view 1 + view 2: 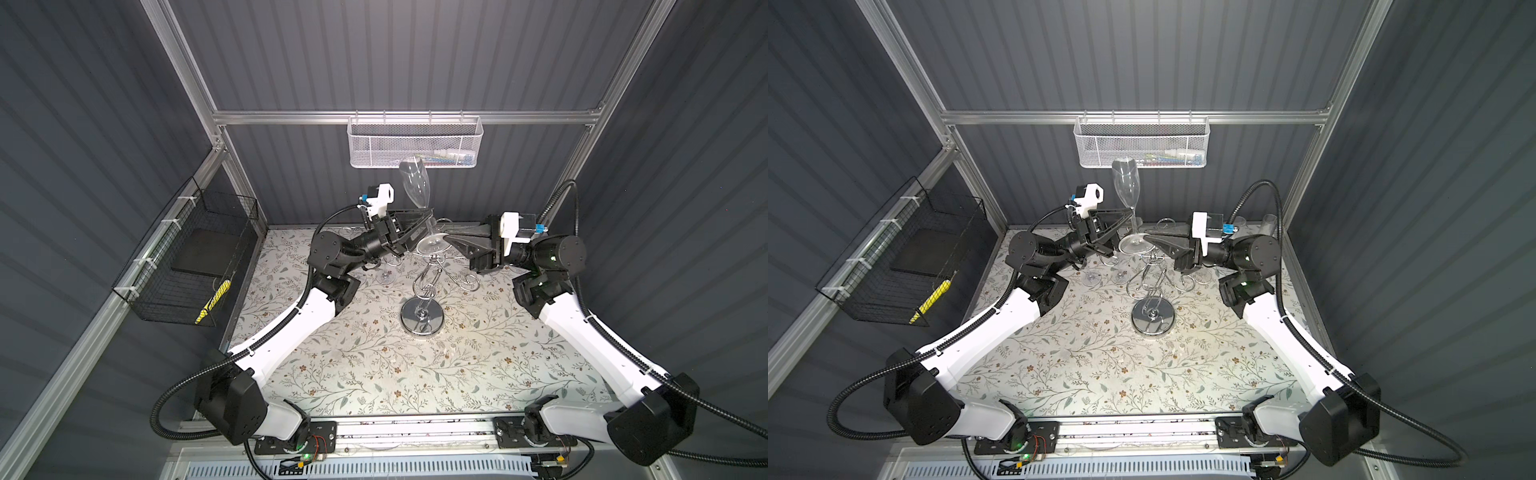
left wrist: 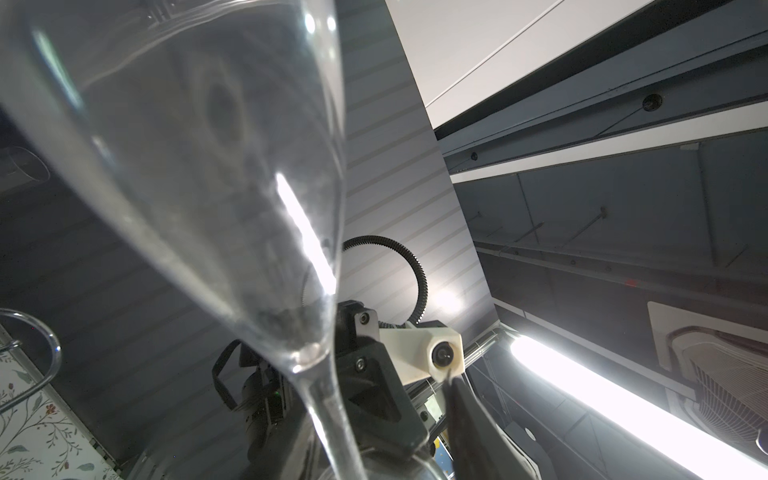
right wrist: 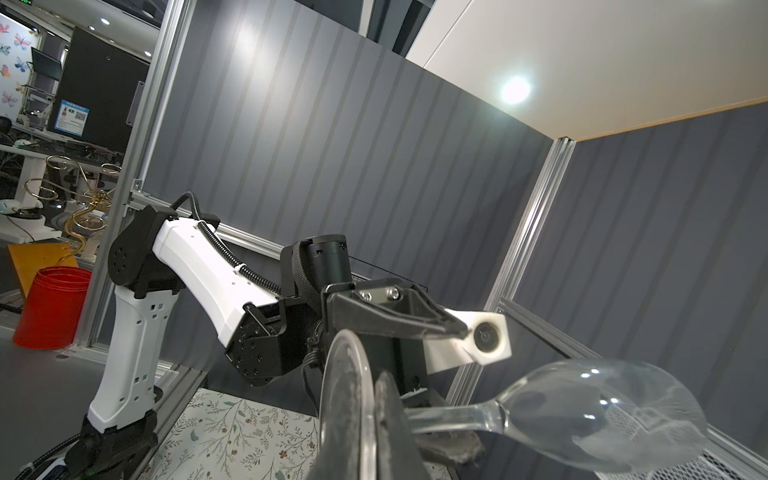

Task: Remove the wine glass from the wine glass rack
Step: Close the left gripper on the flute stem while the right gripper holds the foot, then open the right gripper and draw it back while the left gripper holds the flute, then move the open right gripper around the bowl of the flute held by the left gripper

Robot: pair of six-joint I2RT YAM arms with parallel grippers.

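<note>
A clear wine glass [image 1: 415, 183] stands bowl up above the chrome wine glass rack [image 1: 422, 318], tilted a little, in both top views. My right gripper [image 1: 445, 240] is shut on the rim of its round foot [image 1: 1136, 245]; the right wrist view shows the foot's edge pinched between my fingers [image 3: 388, 432]. My left gripper [image 1: 428, 222] reaches in from the left with its jaws on either side of the stem [image 3: 453, 415]. One finger lies against the stem and the other stands off it, so the gripper is open. The bowl [image 2: 187, 166] fills the upper left of the left wrist view.
Other clear glasses [image 1: 1092, 276] stand on the floral table behind the rack and at the back right [image 1: 1268, 222]. A white mesh basket [image 1: 415, 143] hangs on the back wall just above the bowl. A black wire basket [image 1: 187, 266] hangs on the left wall.
</note>
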